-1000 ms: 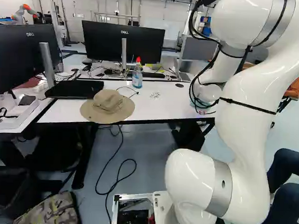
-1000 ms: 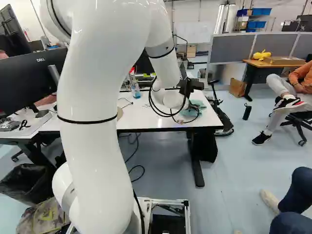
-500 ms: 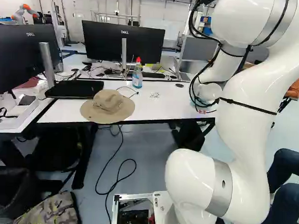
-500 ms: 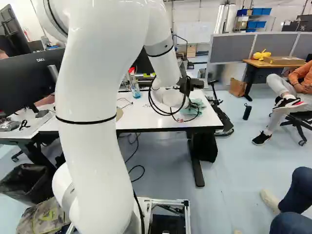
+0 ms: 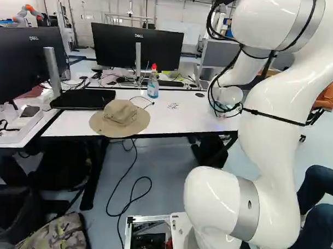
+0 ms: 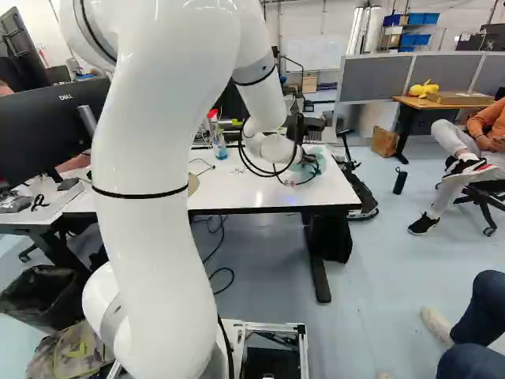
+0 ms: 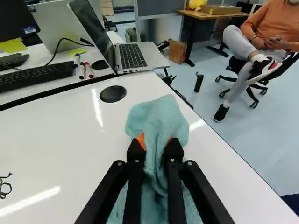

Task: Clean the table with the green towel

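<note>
In the right base view my gripper (image 6: 311,161) is at the right part of the white table (image 6: 335,189), partly hidden by cables and the arm. The teal-green towel (image 6: 298,174) hangs bunched there, low at the tabletop. Seen from the wrist, the gripper (image 7: 155,151) is shut on the towel (image 7: 163,116), whose folds are pinched between both fingers and spread ahead of and beneath them. Whether all of it touches the table I cannot tell. Small dark squiggly marks (image 5: 172,105) lie on the table right of the spray bottle (image 5: 153,83) in the left base view.
A tan hat (image 5: 120,117) lies at the table's front edge. Monitors (image 5: 137,47) stand behind and to the left. An open laptop (image 7: 133,56), markers (image 7: 85,70) and a keyboard (image 7: 35,75) lie beyond the table's far edge. A black disc (image 7: 113,94) is set in the tabletop.
The arm's far end has shifted left over the table in both base views, carrying the towel with it. The gripper remains shut. The base has not moved.
</note>
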You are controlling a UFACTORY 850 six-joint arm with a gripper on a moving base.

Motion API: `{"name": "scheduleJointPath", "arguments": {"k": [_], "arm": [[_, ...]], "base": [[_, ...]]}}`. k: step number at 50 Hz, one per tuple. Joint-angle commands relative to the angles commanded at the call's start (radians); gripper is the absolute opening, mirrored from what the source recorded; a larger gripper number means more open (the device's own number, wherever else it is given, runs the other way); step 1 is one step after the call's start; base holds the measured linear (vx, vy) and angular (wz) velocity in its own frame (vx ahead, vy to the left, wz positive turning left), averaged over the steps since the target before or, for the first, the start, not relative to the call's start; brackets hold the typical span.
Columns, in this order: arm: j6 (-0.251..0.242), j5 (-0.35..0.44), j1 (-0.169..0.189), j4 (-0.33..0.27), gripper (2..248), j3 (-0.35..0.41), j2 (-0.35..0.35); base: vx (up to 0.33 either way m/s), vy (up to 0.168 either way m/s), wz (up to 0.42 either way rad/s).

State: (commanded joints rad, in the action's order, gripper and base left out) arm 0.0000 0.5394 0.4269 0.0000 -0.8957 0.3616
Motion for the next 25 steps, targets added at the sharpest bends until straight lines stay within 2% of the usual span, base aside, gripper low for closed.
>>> {"name": "scheduleJointPath", "arguments": {"k": [25], "arm": [[0.000, -0.068, -0.071, 0.000, 54, 0.025, -0.072]], "base": [[0.000, 0.000, 0.000]]}}
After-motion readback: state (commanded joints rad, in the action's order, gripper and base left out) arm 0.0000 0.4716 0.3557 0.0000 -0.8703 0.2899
